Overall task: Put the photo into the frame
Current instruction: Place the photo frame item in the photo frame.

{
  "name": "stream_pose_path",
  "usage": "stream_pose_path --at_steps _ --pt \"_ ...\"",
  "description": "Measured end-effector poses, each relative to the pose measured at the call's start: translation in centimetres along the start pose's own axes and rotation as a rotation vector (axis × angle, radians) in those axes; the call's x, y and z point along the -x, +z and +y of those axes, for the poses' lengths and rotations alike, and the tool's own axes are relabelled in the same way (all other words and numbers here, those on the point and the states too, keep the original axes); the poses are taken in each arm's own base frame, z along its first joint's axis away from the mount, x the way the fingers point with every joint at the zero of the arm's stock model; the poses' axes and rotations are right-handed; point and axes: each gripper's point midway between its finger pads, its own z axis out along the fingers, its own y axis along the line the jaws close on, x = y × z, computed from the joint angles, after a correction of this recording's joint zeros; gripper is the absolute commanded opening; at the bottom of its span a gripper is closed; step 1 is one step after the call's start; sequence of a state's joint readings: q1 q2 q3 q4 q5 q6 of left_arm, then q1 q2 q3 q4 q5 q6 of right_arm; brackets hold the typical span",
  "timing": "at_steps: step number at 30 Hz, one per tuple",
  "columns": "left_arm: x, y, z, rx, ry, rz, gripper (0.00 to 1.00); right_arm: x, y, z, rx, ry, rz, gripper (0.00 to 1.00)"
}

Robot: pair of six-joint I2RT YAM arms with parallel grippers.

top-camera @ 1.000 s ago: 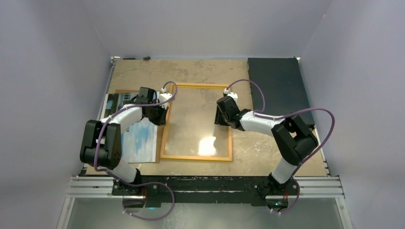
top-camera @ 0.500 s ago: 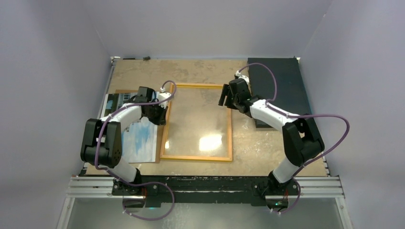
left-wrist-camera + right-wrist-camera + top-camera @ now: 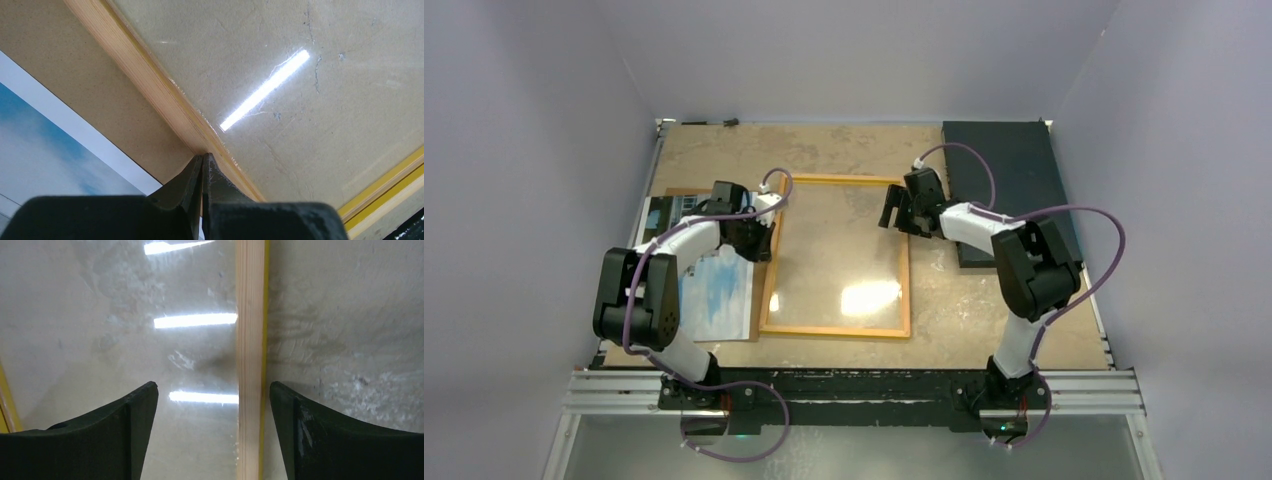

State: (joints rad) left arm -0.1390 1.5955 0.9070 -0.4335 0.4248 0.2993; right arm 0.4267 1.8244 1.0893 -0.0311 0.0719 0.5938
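The frame [image 3: 834, 330] lies flat mid-table with its light wood reverse up and a thin yellow edge showing. The photo [image 3: 719, 285], blue sky and buildings, lies face up to its left, partly under my left arm. My left gripper [image 3: 766, 243] is shut with nothing between its fingers, and its tips [image 3: 202, 157] rest against the frame's left rail [image 3: 150, 85], with the photo [image 3: 40, 165] just beside them. My right gripper [image 3: 898, 220] is open over the frame's right rail near the far corner. In the right wrist view that rail [image 3: 250, 315] runs between the parted fingers of the right gripper [image 3: 212, 390].
A plain brown backing board [image 3: 679, 191] lies under the photo, and its surface [image 3: 75, 65] shows between print and frame. A dark rectangular mat [image 3: 1004, 180] lies at the far right, close to my right arm. Grey walls enclose the table on three sides.
My right gripper has shifted a little along the frame's right rail towards the far corner, and its fingers have spread wider. The left arm, frame and photo have not moved.
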Motion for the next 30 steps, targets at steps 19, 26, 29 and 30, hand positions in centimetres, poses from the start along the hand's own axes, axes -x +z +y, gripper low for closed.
stream_pose_path --at_steps 19,26,29,30 --pt "1.1 0.7 -0.5 -0.048 -0.004 -0.015 0.0 6.4 1.8 0.5 -0.057 -0.02 -0.12 0.82" --pt "1.7 -0.9 0.5 -0.018 -0.026 0.016 0.0 8.6 -7.4 3.2 0.024 -0.04 -0.304 0.61" --pt "3.0 -2.1 1.4 0.002 -0.039 0.001 0.0 6.0 -9.8 7.5 0.147 -0.099 -0.302 0.47" --pt "3.4 -2.7 1.8 0.011 -0.042 -0.004 0.02 4.0 -10.0 9.1 0.192 -0.131 -0.272 0.42"
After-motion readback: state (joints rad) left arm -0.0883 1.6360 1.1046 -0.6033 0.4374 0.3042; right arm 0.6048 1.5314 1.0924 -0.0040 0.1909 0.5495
